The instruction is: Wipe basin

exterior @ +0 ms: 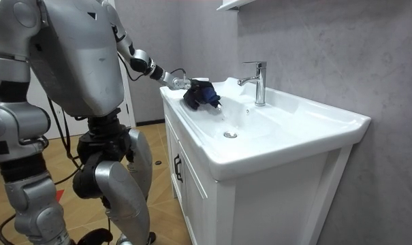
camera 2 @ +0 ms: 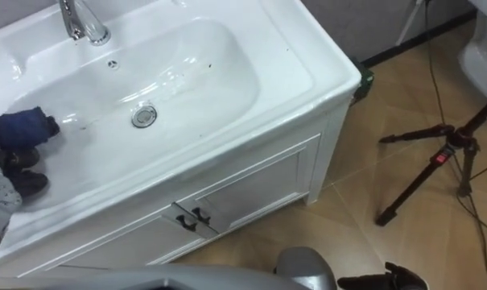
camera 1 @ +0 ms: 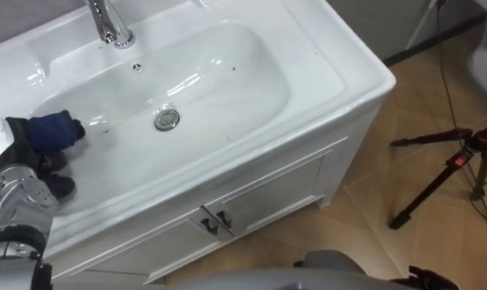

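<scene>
Farthest left in the eye views, reaching in from the lower left: left hand (camera 1: 35, 161), fingers curled and clamped on a bunched dark blue cloth (camera 1: 54, 130). Cloth on the upper side of the hand, lying against the left inner slope of the white basin (camera 1: 364, 76), just below the rim. Dark fingertips poking out beneath the cloth, down on the same slope. To the right of the hand, near the middle of the bowl and well apart from the cloth: round metal drain (camera 1: 167, 119). Farther from the hand, up and to the right on the back rim: chrome faucet (camera 1: 108, 22), upright, with a small overflow hole (camera 1: 138, 68) between it and the drain. Faint glossy streaks on the bowl between cloth and drain; wet or merely reflecting, cannot tell. Below and right of the hand, under the basin's front edge: white vanity cabinet (camera 1: 267, 193) with two closed doors and a pair of dark handles (camera 1: 215, 223) side by side at their meeting edge. Far right of the hand, past the basin's corner: wooden floor (camera 1: 372, 234) and on it a black tripod (camera 1: 456, 161) with legs spread. In the room view, standing upright at the room view's left, close beside the cabinet's end, left arm stretched out over the basin, hand and cloth held at the bowl's left end, left of the faucet, grey wall (exterior: 328, 47) behind.
</scene>
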